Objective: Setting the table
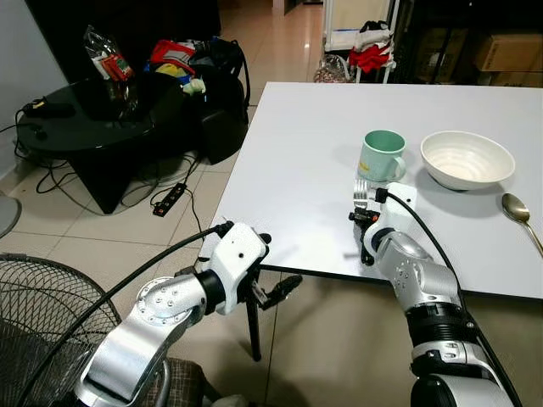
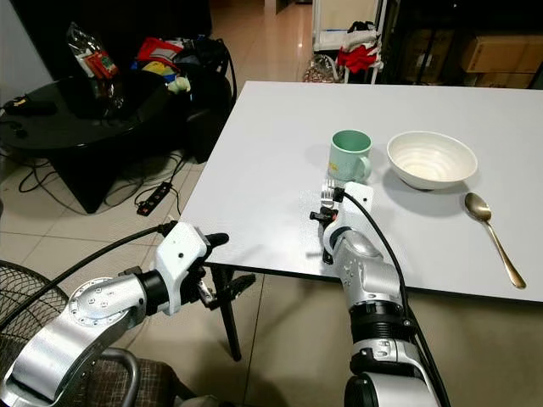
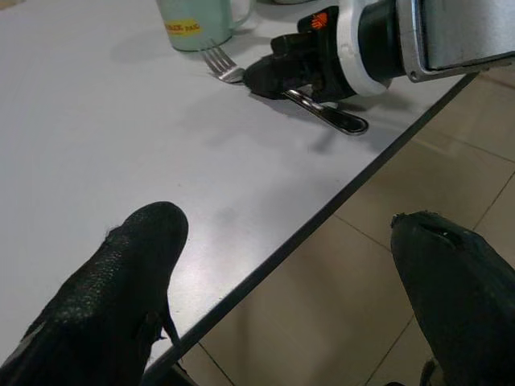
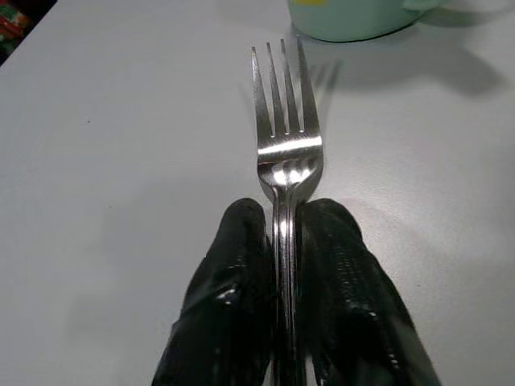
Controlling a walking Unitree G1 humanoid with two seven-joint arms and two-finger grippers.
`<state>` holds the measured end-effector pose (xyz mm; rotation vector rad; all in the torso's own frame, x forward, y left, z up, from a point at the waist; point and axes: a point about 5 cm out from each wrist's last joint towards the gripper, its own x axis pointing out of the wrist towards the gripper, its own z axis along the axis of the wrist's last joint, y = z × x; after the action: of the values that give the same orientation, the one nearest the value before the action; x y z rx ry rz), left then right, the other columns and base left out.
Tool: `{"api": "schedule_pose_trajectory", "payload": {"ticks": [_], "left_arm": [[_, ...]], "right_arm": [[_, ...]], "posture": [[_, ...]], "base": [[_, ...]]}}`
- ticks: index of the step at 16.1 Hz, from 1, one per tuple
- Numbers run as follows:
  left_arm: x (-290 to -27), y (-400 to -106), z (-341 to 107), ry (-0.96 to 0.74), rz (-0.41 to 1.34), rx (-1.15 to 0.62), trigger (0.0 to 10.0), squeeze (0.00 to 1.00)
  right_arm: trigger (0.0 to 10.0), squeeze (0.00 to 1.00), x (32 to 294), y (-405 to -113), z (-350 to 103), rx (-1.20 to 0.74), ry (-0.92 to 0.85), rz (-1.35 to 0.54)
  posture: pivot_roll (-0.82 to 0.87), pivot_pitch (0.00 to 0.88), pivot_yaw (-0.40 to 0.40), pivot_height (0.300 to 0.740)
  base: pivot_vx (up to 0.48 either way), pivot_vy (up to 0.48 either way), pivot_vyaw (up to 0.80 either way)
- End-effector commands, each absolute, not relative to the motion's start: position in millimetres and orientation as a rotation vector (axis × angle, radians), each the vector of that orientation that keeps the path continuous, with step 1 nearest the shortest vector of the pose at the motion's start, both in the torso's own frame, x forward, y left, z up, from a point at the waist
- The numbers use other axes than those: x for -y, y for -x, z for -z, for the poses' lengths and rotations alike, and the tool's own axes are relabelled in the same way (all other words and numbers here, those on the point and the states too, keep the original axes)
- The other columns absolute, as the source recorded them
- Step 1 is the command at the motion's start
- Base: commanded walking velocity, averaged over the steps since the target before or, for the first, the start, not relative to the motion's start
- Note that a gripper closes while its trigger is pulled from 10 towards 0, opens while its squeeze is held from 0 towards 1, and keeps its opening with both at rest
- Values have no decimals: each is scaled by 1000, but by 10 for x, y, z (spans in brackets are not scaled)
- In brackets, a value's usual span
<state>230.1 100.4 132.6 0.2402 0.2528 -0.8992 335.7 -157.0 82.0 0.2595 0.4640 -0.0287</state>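
My right gripper (image 1: 366,219) is shut on a silver fork (image 4: 286,153) low over the white table (image 1: 288,170), near its front edge. The tines (image 1: 361,190) point at a green mug (image 1: 381,155) just beyond. Right of the mug stand a white bowl (image 1: 467,158) and a gold spoon (image 1: 518,212). My left gripper (image 1: 276,267) is open at the table's front left edge, with one finger (image 3: 121,281) over the top and the other (image 3: 459,281) over the floor. It holds nothing.
A black round side table (image 1: 93,127) with bags and snack packets stands to the left, with cables and a power strip (image 1: 171,199) on the tiled floor. A fan grille (image 1: 42,322) is at the lower left. Shelving and boxes (image 1: 509,51) stand behind the table.
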Motion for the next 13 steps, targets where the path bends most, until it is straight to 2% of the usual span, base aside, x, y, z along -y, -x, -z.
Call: {"api": "schedule_pose_trajectory", "payload": {"ticks": [1,3,5,7,8,9,10,12,13], "left_arm": [[-1006,-2316,-1351,-250,886,-245,10000,0],[-1000,-2311,-1349,-243,885,-247,10000,0],[-1038,-2362,-1423,-204,813,-203,10000,0],[-1127,-2461,-1521,-198,644,-110,10000,0],[-1149,-2472,-1545,-199,615,-85,10000,0],[-1230,-2502,-1549,-173,521,-95,10000,0],[-1264,-2514,-1556,-154,491,-92,10000,0],[-1374,-2544,-1570,-145,399,-83,10000,0],[-1411,-2551,-1562,-132,368,-84,10000,0]], "right_arm": [[10000,1000,1565,-3297,-681,-532,-273,45],[10000,1000,1594,-3280,-714,-515,-273,59],[10000,1000,1604,-3199,-949,-434,-268,28],[10000,1000,1608,-2981,-1237,-363,-221,1],[10000,1000,1600,-2931,-1280,-358,-213,-9],[10000,1000,1623,-2821,-1377,-321,-138,-9],[10000,1000,1609,-2774,-1403,-309,-140,-21],[10000,1000,1501,-2551,-1503,-217,-146,-90],[10000,992,1469,-2459,-1497,-207,-95,-105]], "posture": [[68,0,88,740],[68,0,90,740],[70,0,88,740],[66,0,90,740],[66,0,90,740],[63,0,91,740],[59,0,91,740],[59,0,73,740],[60,0,72,740]], "base": [[0,0,0],[0,0,0],[0,0,0],[0,0,0],[0,0,0],[0,0,0],[0,0,0],[0,-367,0],[0,-480,0]]}}
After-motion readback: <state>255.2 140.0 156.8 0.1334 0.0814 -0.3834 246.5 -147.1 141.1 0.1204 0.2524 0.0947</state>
